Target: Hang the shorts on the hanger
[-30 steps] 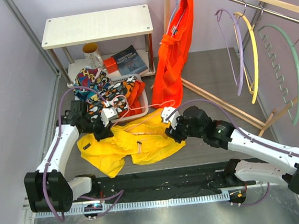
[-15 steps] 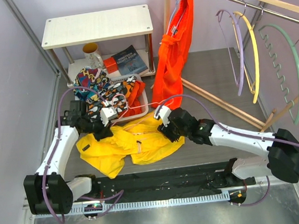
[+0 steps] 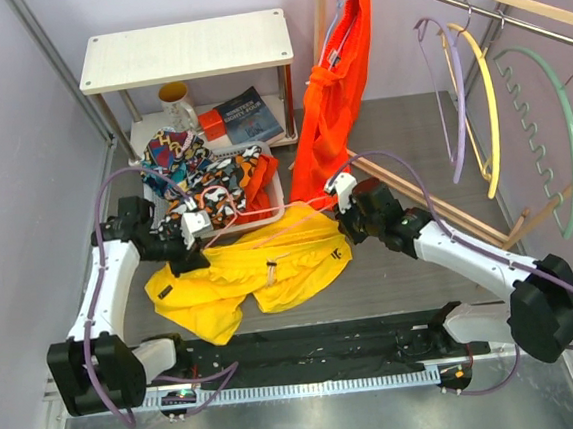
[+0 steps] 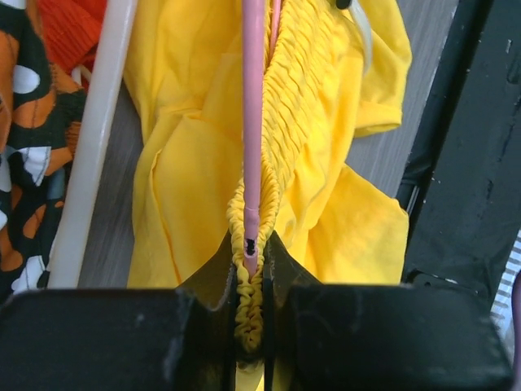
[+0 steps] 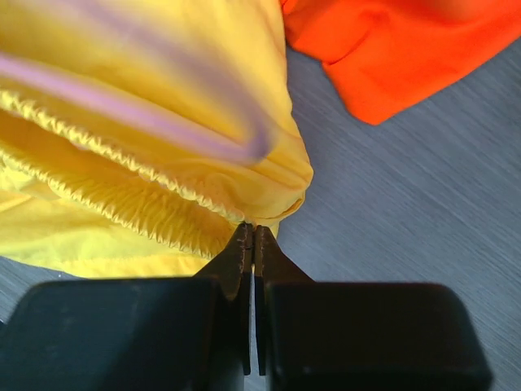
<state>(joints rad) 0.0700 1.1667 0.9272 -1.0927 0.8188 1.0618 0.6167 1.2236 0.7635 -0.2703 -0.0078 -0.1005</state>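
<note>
Left wrist: your left gripper [image 4: 251, 254] pinches the shorts [image 4: 326, 122] and the hanger [image 4: 252, 90] | right gripper [image 5: 252, 231] nips the shorts' edge | logo [image 3: 338, 256] too small to read.

left arm [image 3: 105, 291]: stretched forward, left of the shorts [image 3: 234, 279]
left gripper [image 4: 252, 244]: clamped on the shorts' left waistband end
right arm [image 3: 463, 256]: angled in from the shorts' right
right gripper [image 5: 253, 234]: pinched on their right corner

Overhead view looks down from behind — both wrist views sit close, sharing the shorts [image 3: 221, 270].
</note>
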